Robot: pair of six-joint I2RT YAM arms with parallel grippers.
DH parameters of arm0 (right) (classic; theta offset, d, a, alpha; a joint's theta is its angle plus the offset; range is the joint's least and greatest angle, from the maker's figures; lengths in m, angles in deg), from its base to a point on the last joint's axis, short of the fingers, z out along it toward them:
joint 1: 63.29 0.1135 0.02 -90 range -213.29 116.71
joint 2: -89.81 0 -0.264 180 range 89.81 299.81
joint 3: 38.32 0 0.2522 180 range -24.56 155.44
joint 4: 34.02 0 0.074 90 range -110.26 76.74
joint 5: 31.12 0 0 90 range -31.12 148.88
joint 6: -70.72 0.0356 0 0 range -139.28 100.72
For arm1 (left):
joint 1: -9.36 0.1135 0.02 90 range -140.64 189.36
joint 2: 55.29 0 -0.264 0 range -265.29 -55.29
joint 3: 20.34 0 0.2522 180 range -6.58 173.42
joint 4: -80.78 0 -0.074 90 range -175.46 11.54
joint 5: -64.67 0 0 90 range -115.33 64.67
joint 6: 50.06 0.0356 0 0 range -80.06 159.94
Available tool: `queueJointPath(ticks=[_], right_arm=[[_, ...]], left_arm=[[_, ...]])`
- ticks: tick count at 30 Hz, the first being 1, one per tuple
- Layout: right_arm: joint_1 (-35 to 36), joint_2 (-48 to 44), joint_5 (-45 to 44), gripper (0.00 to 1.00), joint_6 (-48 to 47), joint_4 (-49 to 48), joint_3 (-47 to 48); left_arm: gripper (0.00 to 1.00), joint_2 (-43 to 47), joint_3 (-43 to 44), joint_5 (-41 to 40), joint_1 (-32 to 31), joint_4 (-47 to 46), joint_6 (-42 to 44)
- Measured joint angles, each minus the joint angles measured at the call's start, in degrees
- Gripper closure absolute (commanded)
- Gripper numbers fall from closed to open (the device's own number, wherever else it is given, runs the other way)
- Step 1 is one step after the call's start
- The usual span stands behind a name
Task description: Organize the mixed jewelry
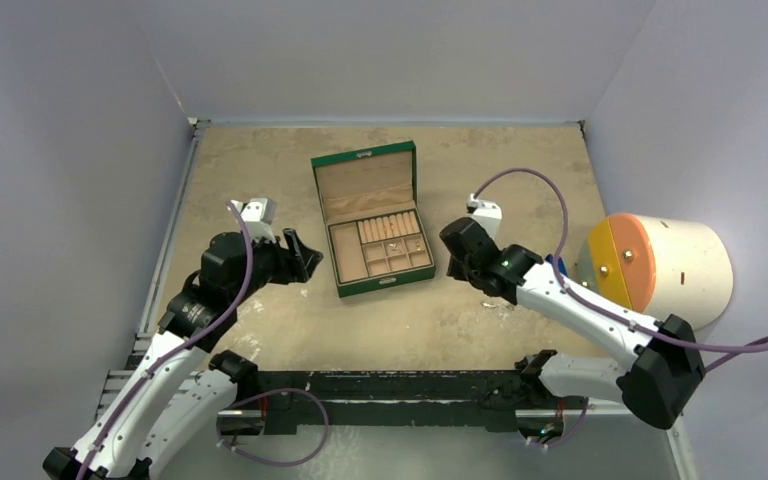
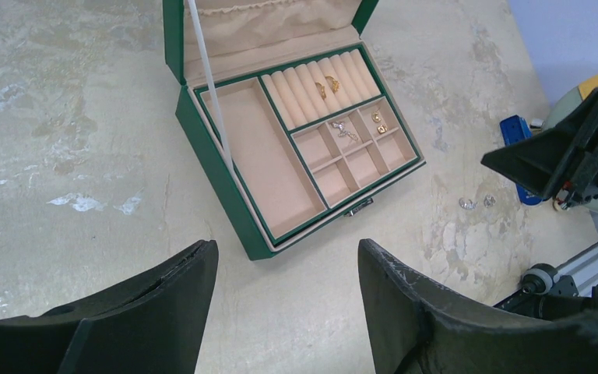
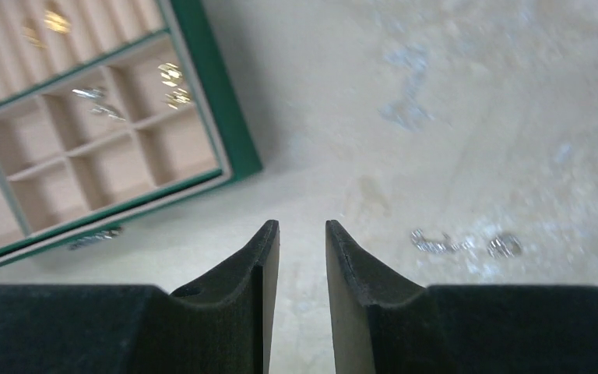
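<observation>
My right end effector (image 3: 301,227), narrowly parted and empty, hangs over the table (image 3: 436,93) near two loose silver pieces (image 3: 436,243), so next I shift right, pinch one, then carry it to the box (image 3: 230,132); left end effector (image 2: 286,257) spread wide.

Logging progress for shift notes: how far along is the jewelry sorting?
Done: gold rings sit on the ring rolls, gold studs and a silver piece in small compartments of the green box. In hand: nothing; left pincer and right pincer are both empty. Left: two silver pieces on the table beside the box.
</observation>
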State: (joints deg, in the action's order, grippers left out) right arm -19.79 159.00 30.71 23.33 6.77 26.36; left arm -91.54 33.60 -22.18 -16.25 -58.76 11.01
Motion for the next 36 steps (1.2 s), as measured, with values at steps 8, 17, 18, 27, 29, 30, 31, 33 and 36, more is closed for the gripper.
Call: queueJointPath(ticks=[8, 17, 18, 27, 29, 30, 31, 33, 36], right_arm=[[-0.1, -6.3, -4.5, 0.69, 13.8, 12.1, -7.1], [-7.0, -7.9, -6.9, 0.69, 22.4, 17.6, -12.0], [-8.0, -7.9, -6.9, 0.69, 22.9, 17.5, -12.3], [-14.6, -7.6, -6.8, 0.68, 23.4, 15.3, -14.3], [-15.5, -6.8, -6.6, 0.68, 23.4, 14.2, -14.6], [-16.0, -6.4, -6.4, 0.68, 23.4, 13.7, -14.8], [-16.4, -6.1, -6.1, 0.68, 23.4, 13.2, -15.0], [-17.4, -5.5, -5.1, 0.69, 23.4, 11.9, -15.8], [-18.9, -5.0, -3.7, 0.69, 23.3, 10.2, -17.1]], left_arm=[[0.34, 0.0, 0.0, 0.3, 0.0, 0.0, 0.0], [0.34, 0.5, 0.0, 1.0, 0.0, 0.0, 0.0], [0.34, 0.7, 0.0, 1.1, 0.0, 0.0, 0.0], [0.34, 2.0, 0.0, 1.1, 0.0, 0.0, 0.0], [0.34, 2.1, 0.0, 1.1, 0.0, 0.0, 0.0], [0.34, 2.1, 0.0, 1.1, 0.0, 0.0, 0.0], [0.34, 2.2, 0.0, 1.1, 0.0, 0.0, 0.0], [0.34, 2.2, 0.0, 1.1, 0.0, 0.0, 0.0], [0.34, 2.2, 0.0, 1.1, 0.0, 0.0, 0.0]])
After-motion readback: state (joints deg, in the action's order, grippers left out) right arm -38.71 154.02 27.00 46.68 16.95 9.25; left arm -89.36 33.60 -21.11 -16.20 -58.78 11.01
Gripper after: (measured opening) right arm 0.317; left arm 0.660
